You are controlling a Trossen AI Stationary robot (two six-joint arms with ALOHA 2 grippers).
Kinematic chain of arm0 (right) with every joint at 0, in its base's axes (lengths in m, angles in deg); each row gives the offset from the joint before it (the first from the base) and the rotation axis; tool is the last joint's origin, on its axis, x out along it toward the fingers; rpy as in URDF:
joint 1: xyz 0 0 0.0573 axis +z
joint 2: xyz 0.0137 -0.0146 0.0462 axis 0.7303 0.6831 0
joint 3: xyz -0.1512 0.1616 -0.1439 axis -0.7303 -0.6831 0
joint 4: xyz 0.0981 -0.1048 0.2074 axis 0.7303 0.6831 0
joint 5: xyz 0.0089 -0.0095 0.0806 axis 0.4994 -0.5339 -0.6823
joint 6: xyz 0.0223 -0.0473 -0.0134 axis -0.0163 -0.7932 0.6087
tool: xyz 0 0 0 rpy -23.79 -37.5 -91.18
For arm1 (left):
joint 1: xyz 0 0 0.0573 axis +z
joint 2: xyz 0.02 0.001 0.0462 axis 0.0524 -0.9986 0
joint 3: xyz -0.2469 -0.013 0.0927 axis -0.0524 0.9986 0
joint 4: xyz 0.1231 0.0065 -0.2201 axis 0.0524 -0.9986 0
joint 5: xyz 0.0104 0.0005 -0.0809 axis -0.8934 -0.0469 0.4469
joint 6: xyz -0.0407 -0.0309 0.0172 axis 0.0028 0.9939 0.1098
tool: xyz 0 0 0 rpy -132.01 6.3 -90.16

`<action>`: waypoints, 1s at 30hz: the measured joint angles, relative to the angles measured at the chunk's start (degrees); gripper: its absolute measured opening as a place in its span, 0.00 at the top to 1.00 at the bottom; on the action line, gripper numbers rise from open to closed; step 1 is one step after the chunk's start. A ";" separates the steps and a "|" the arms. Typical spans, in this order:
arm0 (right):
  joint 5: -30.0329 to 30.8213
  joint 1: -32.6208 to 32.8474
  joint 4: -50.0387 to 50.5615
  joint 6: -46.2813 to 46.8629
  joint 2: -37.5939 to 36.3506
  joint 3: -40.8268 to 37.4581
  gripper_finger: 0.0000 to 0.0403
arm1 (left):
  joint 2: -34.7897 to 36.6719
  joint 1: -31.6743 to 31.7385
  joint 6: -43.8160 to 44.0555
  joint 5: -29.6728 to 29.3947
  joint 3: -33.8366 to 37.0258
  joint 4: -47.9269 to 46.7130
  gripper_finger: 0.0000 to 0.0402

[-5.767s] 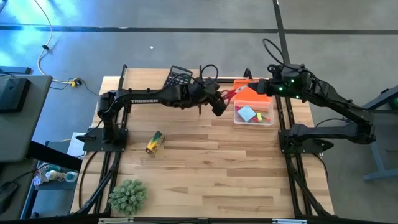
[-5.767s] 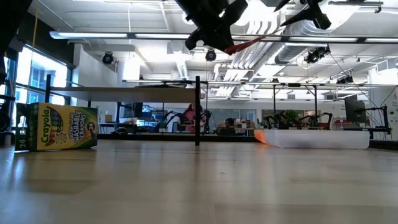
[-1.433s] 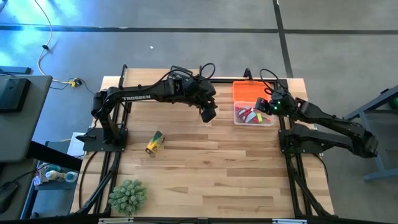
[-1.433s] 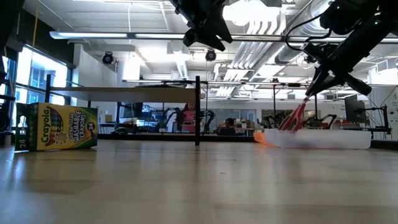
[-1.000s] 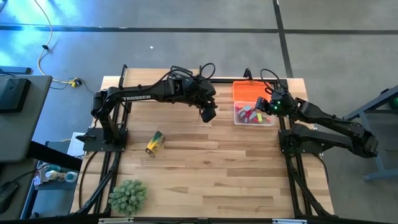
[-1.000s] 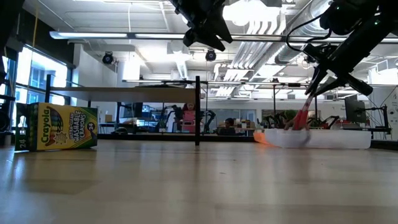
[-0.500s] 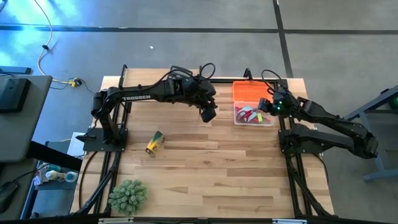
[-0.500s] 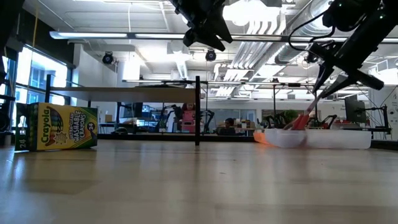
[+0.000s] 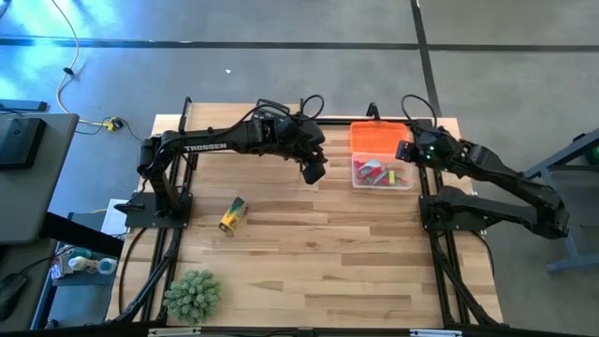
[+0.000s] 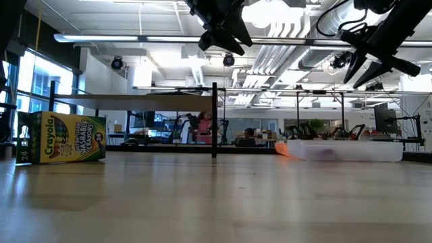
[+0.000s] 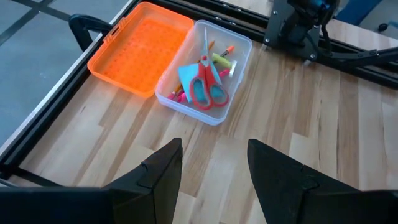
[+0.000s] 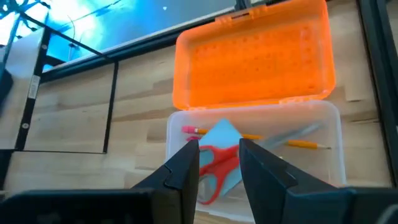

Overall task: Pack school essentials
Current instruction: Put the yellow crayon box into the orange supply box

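1. My right gripper [image 9: 404, 152] hangs in the air over the far right part of the table [image 9: 309, 253], well above the clear plastic box [image 9: 382, 174]; its fingers [image 12: 186, 167] are parted and nothing is between them
2. The red-handled scissors [image 11: 205, 87] lie loose inside the clear box, on top of the other things there, with the blades pointing toward the box's right end
3. Under the scissors sits the blue note pad [image 11: 186, 78]; my right wrist view shows a corner of it sticking out past the red handles
4. A pencil [image 12: 308, 145] lies along the box floor, and a yellow-green tube [image 11: 222, 60] rests near one corner; a pink pen [image 11: 177, 94] shows at the edge beside the pad
5. The box's orange lid [image 9: 378, 137] is swung fully open and lies flat on the table behind the box, touching it along one long edge
6. My left gripper [image 9: 315, 172] hovers above the table to the left of the box, well clear of it, fingers [image 11: 160, 171] spread apart and holding nothing
7. A crayon box [image 9: 232, 215] lies on the wood on the left half of the table, far from the clear box
8. A spiky green plant [image 9: 193, 294] stands at the near left corner of the table
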 joint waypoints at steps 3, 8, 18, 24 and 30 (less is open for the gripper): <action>-0.03 0.00 -0.24 -1.56 0.01 1.11 0.74 | 0.00 0.00 0.16 0.00 0.00 -0.01 0.58; -2.45 0.02 -2.99 -6.51 0.01 3.28 0.74 | 0.08 -0.24 0.18 0.01 -0.02 -1.74 0.58; -8.50 0.02 -5.72 -9.31 2.28 4.86 0.74 | 3.17 -0.50 5.27 -0.37 -0.11 -7.80 0.58; -10.02 -0.09 -4.49 -10.94 6.23 4.70 0.74 | 2.99 2.20 9.19 0.97 -0.07 -9.68 0.58; -17.10 0.20 -8.31 -17.94 5.99 4.70 0.74 | 4.14 0.52 11.23 1.00 -0.07 -18.41 0.58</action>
